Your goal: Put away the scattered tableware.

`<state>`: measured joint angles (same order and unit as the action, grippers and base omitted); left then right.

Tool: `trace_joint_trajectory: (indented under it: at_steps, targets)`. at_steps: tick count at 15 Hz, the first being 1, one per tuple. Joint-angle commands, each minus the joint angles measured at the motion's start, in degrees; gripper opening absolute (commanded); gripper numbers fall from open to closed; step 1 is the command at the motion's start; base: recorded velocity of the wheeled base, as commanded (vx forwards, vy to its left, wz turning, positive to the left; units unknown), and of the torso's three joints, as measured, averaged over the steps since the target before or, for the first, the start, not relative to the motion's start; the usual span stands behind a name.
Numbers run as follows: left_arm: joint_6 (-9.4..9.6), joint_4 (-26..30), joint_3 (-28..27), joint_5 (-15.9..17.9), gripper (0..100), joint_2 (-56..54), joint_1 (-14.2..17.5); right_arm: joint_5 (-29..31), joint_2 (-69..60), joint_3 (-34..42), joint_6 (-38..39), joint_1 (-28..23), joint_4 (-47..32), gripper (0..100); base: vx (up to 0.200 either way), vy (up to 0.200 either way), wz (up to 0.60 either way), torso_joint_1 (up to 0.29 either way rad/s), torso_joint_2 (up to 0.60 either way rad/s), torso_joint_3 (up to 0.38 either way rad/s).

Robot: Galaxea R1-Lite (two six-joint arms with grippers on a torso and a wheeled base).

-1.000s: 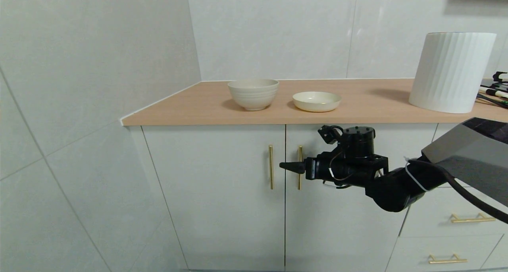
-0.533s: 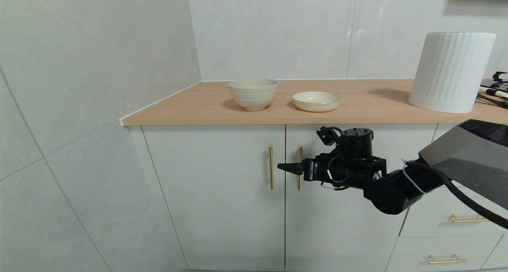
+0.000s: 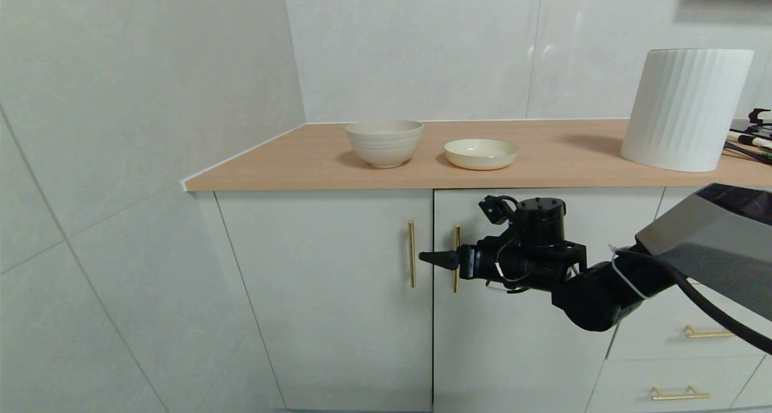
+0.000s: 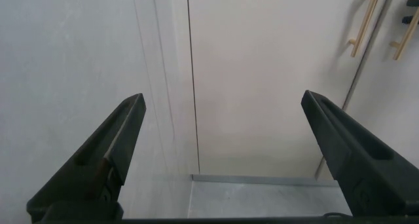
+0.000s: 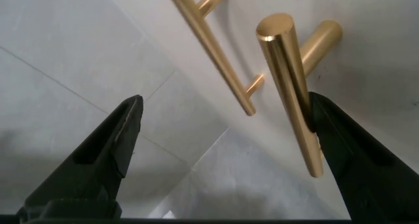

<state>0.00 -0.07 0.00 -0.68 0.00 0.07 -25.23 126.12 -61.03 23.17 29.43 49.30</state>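
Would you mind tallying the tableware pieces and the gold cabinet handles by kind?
Bowl: 1
Shallow dish: 1
Vertical door handles: 2
Horizontal drawer handles: 2
Total: 6

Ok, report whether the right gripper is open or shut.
Open: the right gripper has fingers wide apart, the gold door handle between them, close beside one.

I am in a kitchen. A wooden countertop (image 3: pixel 561 154) runs along glossy white wall tiles (image 3: pixel 416 51). Under the countertop are white cabinet doors (image 3: pixel 325 298) with upright brass handles (image 3: pixel 411 253), and drawers (image 3: pixel 657 340) beside them. On the countertop stand a cream bowl (image 3: pixel 384 141), a shallow dish (image 3: pixel 481 153) and a ribbed white canister (image 3: pixel 687 108).
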Motion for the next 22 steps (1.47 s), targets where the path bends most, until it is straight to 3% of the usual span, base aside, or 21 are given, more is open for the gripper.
trace_joint_trajectory:
  at_steps: [1,6,11,22]
  targets:
    - [-0.09,-0.01,0.0,-0.02,100,0.0,0.01,-0.52,-0.53,0.65,0.03,0.37,0.01,100,0.0,0.0,0.0,0.0,0.0,0.0]
    - [0.0,-0.01,0.0,-0.02,100,0.0,0.01,-7.02,-6.68,8.47,-0.06,0.54,0.8,100,0.0,0.0,0.0,0.0,0.0,0.0]
    - [0.0,-0.01,0.0,-0.02,100,0.0,0.01,-7.29,-11.43,15.94,-0.06,0.54,4.05,100,0.0,0.0,0.0,0.0,0.0,0.0]
    - [0.53,0.07,0.0,-0.02,100,0.0,0.01,-10.89,-16.88,23.85,0.2,0.54,5.9,100,0.0,0.0,0.0,0.0,0.0,0.0]
